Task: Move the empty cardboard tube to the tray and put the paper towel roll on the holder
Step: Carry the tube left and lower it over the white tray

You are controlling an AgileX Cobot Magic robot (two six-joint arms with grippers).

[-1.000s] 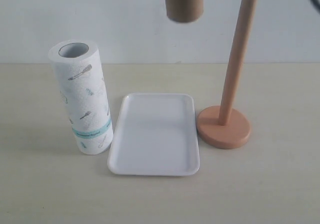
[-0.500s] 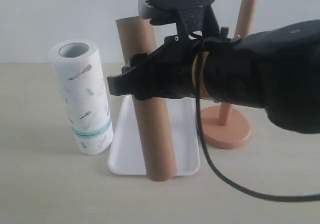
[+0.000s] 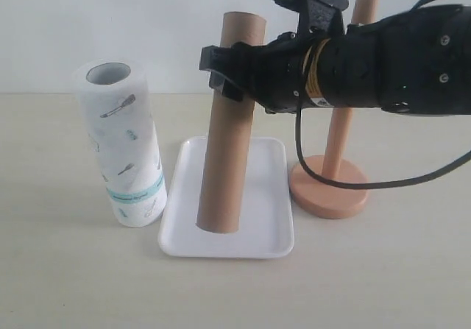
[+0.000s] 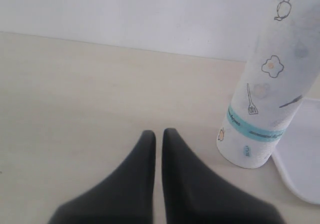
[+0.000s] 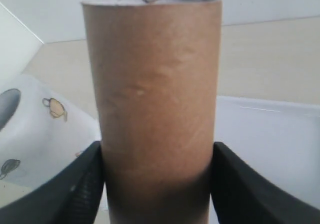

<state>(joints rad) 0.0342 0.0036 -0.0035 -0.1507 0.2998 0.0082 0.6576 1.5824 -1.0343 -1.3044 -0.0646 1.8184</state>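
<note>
Sideways, right tool [image 5: 157, 184] pinches tilted cardboard tube [image 3: 224, 145] over tray [image 3: 277, 222]; left tool [image 4: 157, 139] pressed together.

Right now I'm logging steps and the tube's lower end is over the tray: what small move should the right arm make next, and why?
Probably tilt the empty cardboard tube upright on the tray before opening. The right gripper clamps it near the top, and it stands leaning, lower end inside the rim; released so, it could topple out.
</note>
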